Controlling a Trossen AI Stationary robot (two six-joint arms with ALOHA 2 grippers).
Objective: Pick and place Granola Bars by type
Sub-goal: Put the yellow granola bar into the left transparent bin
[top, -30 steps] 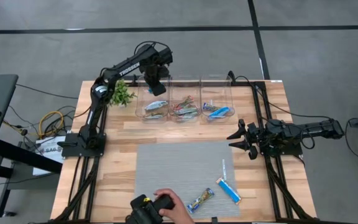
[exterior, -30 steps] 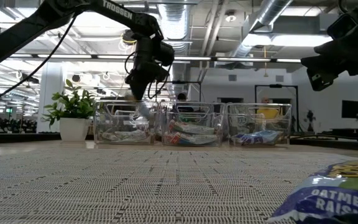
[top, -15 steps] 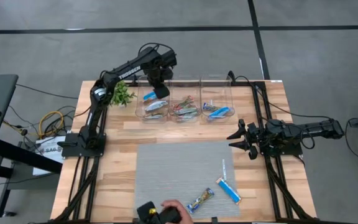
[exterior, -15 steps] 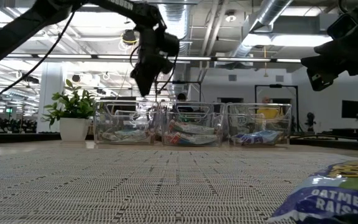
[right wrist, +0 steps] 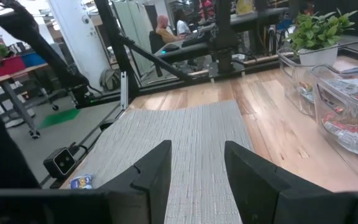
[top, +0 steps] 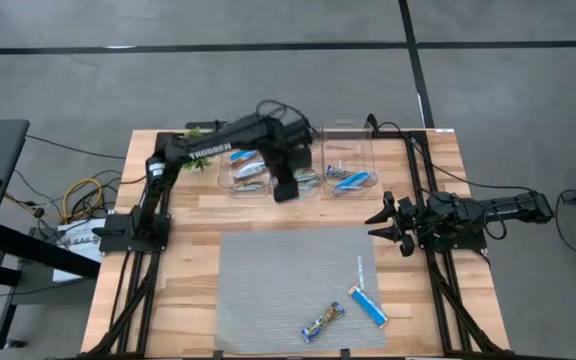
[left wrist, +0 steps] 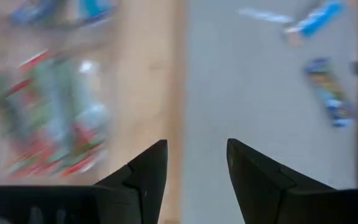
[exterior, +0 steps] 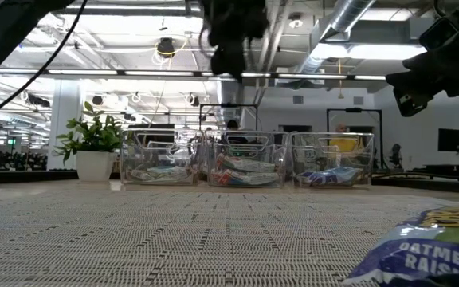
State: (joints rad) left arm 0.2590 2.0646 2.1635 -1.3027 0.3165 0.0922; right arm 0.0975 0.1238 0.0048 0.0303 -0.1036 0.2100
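Note:
Two granola bars lie flat on the grey mat (top: 288, 290): a blue-silver-yellow one (top: 322, 321) and a bright blue one (top: 367, 305). More bars lie sorted in three clear bins: left (top: 246, 168), middle (top: 308, 178), right (top: 349, 178). My left gripper (top: 285, 191) hangs open and empty high above the middle bin's near edge; its wrist view shows red-green bars (left wrist: 48, 118) below it. My right gripper (top: 386, 228) waits open and empty at the mat's right edge.
A potted green plant (exterior: 94, 147) stands left of the bins. Cables run along the table's far right corner (top: 388, 128). In the low view, one bar (exterior: 421, 251) lies close to the camera. People sit in the room beyond the table (right wrist: 166, 28).
My left gripper has swung from above the left bin toward the table's right and near side, rising, and now hangs over the middle bin's near edge. A bright blue bar now shows in the left bin. A person's hand at the mat's near edge has withdrawn out of view.

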